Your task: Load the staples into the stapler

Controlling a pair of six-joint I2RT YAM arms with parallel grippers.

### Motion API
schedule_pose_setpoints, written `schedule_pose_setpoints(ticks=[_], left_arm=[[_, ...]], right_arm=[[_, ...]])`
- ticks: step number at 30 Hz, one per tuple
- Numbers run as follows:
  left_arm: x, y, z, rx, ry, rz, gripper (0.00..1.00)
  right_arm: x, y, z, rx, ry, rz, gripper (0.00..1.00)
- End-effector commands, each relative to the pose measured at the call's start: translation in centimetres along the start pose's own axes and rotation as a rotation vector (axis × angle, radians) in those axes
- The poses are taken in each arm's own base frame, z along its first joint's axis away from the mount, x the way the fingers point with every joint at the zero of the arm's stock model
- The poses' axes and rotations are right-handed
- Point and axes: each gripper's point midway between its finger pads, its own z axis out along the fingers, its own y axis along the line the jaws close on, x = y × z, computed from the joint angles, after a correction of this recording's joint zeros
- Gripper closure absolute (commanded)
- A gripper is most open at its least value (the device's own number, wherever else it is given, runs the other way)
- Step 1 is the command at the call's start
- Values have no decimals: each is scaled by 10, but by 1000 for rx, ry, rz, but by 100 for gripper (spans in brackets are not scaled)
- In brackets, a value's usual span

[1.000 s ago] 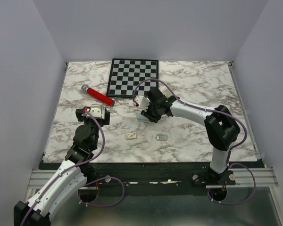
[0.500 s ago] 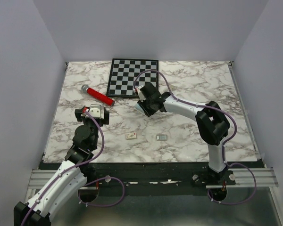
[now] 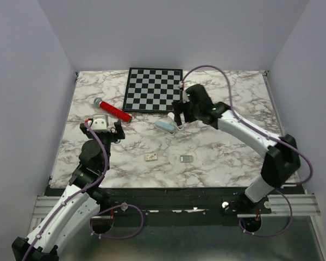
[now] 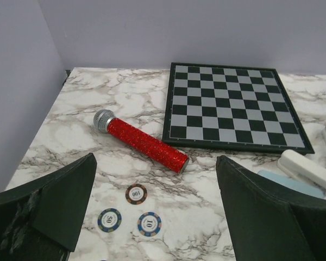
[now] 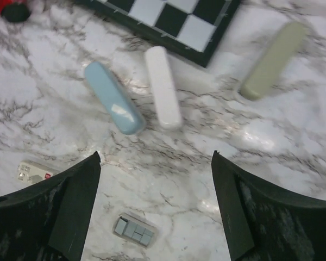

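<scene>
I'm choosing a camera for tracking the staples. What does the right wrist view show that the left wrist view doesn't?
Only right wrist: the staples and a small white box. Only left wrist: three poker chips and the whole red microphone, of which the right wrist catches barely a red tip at its edge. Both: the chessboard, the blue bar and the white bar.
</scene>
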Motion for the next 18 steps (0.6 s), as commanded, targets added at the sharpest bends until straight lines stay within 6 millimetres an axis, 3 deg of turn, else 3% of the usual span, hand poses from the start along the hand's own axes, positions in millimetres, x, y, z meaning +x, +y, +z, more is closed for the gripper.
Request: schedule_pose_setpoints(ticks=[1,4,5,6,9,13,18], left_arm=[[-5,2,-5,-27,61,-103,1],[-9,7,-10,-49,68,-124,1],[-13,10,-14,-50,56,-134,1],[-16,14,-16,-65,52,-139,1],[-32,25,-28,-93,8,-178,1],[-50,62,-49,-250,-57,-248,1],[-81,95,-80,-332,-238,-397,1]], right_arm=[[-2,-79,-50,156,-93,257,8],[6,-130,-99,269,-192,367,5],[13,-144,-112,318,-215,389,0],[20,-164,-139,380,-275,422,0],[39,-203,-188,545,-363,480,0],[58,-213,-265,709,-552,463,0],[81,-207,-297,750,-677,472,0]])
